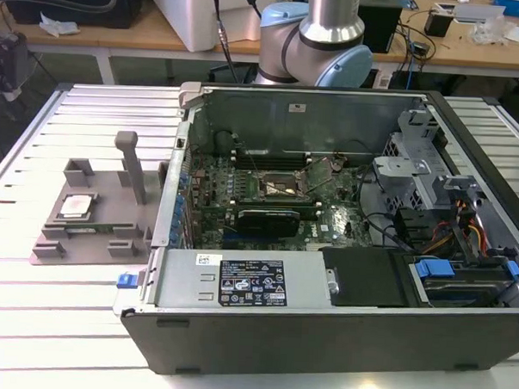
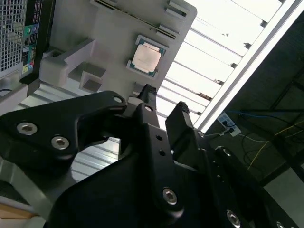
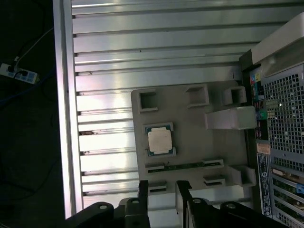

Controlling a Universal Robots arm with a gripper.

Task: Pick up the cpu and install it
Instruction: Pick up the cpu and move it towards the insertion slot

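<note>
The cpu (image 1: 74,206), a small square chip with a silver top, lies flat in a recess of a grey holder plate (image 1: 94,235) on the exterior view's left, beside the open computer case. Both wrist views look down on the cpu (image 3: 159,141) (image 2: 146,58) in the plate (image 3: 190,128) (image 2: 95,38). My gripper (image 3: 162,187) (image 2: 164,97) hangs well above the plate, off to one side of the chip. Its black fingers (image 3: 142,187) stand apart with nothing between them. Inside the case, the black-framed socket (image 1: 281,189) sits on the motherboard.
The case (image 1: 322,335) lies on its side on a slatted aluminium table (image 1: 56,323). A black expansion card (image 1: 267,219) sits below the socket, with drive bays (image 1: 433,271) at the right. A grey post (image 1: 127,163) rises from the holder plate. The table's edge (image 3: 61,95) runs near the plate.
</note>
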